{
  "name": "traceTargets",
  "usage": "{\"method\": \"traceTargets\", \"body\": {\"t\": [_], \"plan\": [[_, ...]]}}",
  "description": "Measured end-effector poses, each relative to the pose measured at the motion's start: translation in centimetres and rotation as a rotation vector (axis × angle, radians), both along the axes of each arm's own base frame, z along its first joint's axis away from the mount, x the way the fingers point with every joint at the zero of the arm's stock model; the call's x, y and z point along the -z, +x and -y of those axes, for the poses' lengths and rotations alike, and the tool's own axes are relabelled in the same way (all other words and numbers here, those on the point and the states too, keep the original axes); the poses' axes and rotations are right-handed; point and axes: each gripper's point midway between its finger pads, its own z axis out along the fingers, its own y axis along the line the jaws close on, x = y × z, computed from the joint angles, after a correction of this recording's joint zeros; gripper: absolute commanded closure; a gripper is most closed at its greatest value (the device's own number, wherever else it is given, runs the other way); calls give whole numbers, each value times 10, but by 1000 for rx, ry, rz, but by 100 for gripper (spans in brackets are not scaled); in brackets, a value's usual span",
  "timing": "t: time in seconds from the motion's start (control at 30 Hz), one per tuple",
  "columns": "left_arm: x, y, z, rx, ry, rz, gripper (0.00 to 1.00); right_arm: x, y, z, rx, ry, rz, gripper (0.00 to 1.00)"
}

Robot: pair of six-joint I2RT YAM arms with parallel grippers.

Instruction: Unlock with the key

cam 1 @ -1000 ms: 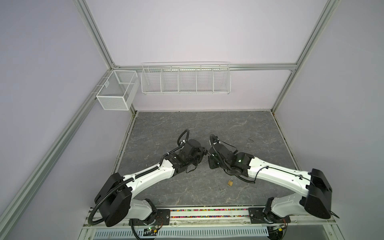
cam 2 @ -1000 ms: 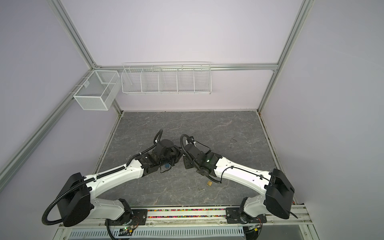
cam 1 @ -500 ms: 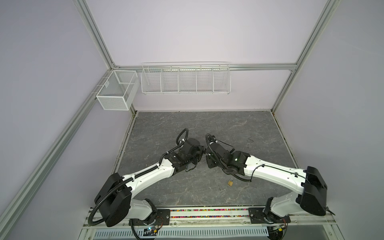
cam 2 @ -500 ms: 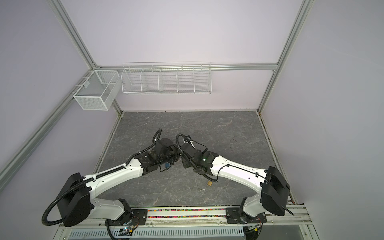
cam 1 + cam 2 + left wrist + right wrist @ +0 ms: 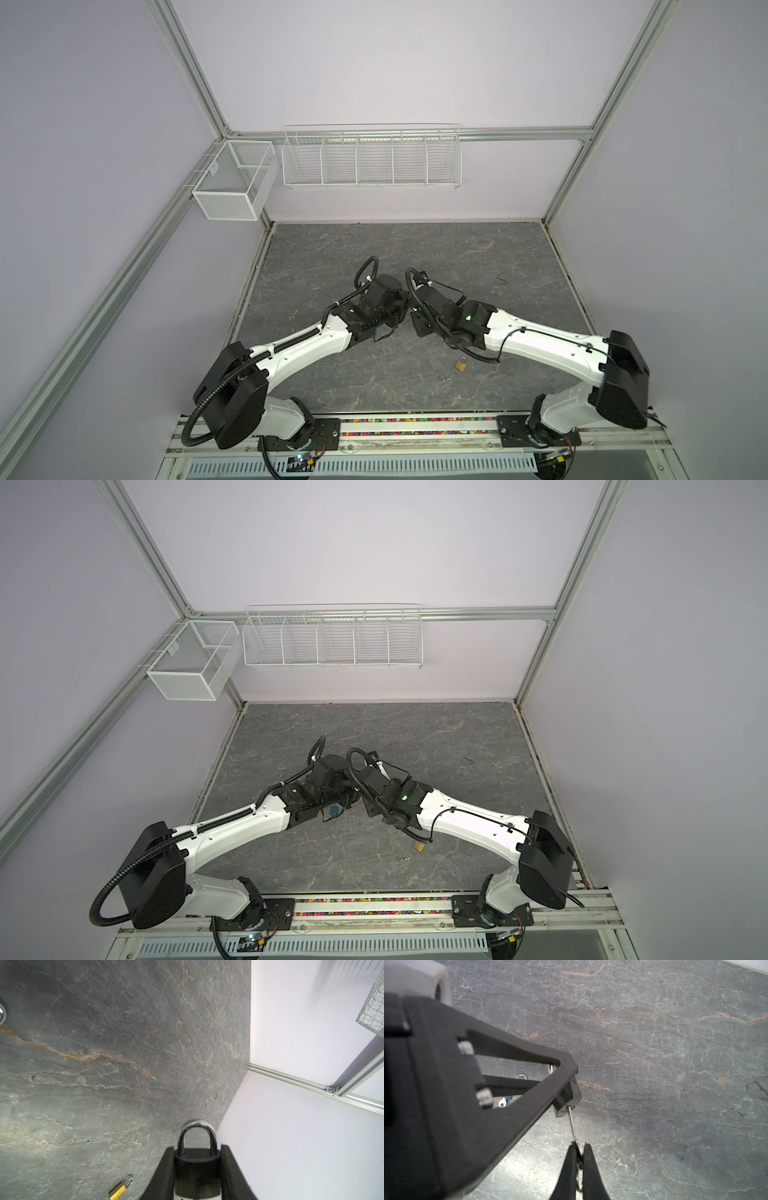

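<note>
Slate tabletop (image 5: 498, 257) — right arm (image 5: 540, 345) shifted closer, key (image 5: 572, 1124) meets padlock (image 5: 566, 1097).

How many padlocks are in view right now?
2. A black padlock is clamped in the left gripper. A brass padlock lies on the table, near the right arm. Others may be hidden.

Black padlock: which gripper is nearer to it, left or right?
Left. The left gripper clamps the black padlock between its fingers. The right gripper is apart from it, pinching the far end of the key, whose tip meets the padlock.
</note>
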Motion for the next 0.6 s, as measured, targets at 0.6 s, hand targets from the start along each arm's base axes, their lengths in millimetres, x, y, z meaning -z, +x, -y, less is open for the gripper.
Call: {"method": "traceTargets", "body": {"t": [0.6], "plan": [[-10, 5, 0, -66, -73, -14, 100, -10, 7, -2, 3, 4, 45, 93]]}}
